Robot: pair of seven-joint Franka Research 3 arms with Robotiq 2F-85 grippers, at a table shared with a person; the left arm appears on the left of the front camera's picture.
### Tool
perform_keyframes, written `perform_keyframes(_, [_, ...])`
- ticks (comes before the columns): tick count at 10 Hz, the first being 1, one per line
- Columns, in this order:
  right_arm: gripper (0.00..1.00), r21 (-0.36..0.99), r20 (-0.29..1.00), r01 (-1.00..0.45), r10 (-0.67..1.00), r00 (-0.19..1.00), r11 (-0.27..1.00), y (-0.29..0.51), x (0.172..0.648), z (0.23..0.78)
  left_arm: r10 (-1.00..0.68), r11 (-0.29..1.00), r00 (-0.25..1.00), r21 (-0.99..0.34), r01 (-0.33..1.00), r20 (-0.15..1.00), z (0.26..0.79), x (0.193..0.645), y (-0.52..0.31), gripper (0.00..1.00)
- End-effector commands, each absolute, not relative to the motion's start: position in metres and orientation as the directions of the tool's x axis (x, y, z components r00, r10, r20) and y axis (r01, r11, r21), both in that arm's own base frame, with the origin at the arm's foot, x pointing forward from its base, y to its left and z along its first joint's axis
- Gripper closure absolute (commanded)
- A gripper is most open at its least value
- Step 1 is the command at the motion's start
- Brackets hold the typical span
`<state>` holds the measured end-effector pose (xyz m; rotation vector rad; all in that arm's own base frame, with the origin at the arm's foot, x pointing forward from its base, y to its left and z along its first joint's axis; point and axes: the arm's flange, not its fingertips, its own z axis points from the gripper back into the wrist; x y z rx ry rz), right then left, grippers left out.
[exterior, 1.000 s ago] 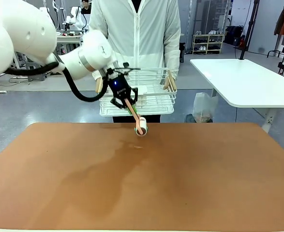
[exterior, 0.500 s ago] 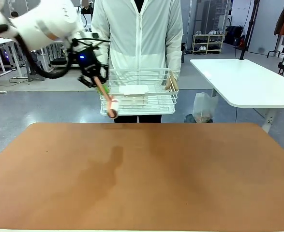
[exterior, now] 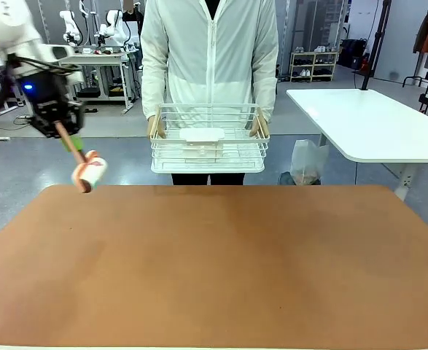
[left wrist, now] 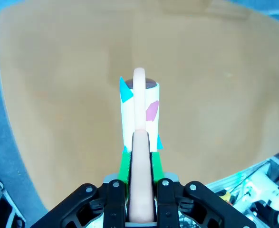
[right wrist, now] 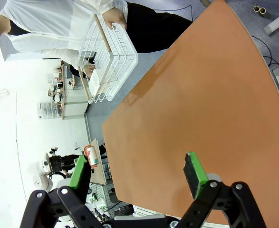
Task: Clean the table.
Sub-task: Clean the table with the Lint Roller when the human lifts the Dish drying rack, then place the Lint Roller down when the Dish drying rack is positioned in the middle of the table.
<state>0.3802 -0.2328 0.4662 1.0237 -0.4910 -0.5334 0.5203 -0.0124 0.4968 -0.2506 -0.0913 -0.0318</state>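
Observation:
The reddish-brown table [exterior: 235, 270] lies bare in front of me. Above its far left corner, my left gripper [exterior: 62, 131] is shut on the pale pink handle of a lint roller [exterior: 88, 173], whose head hangs well above the surface. In the left wrist view the green pads [left wrist: 125, 164] clamp that handle, and the white roller head [left wrist: 140, 111] carries small blue and purple scraps over the table [left wrist: 215, 71]. My right gripper [right wrist: 137, 175] hangs open over the table [right wrist: 210, 95] with nothing between its fingers.
A person in a white jacket stands at the far edge holding a white wire basket [exterior: 208, 146] with a white object inside; the basket [right wrist: 108, 52] also shows in the right wrist view. A white table [exterior: 374, 120] stands at the back right.
My left arm has lifted the lint roller off the table's far middle and swung it left, past the basket, to the far left corner. The person and basket have stayed put.

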Motion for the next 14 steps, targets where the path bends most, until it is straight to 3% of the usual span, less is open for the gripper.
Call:
perform_keyframes(1, [0.0, 0.897, 0.147, 0.161, -0.62, 0.771, 0.413, -0.2313, 0.3787, 0.4665, 0.056, 0.963, 0.99, -0.269, -0.02, 0.128, 0.4937, 0.5035, 0.0079, 0.79])
perform_keyframes(14, [0.0, 0.897, 0.147, 0.161, -0.62, 0.771, 0.413, -0.2313, 0.3787, 0.4665, 0.018, 0.968, 0.995, -0.251, 0.006, 0.095, 0.4972, 0.5082, 0.0082, 0.79])
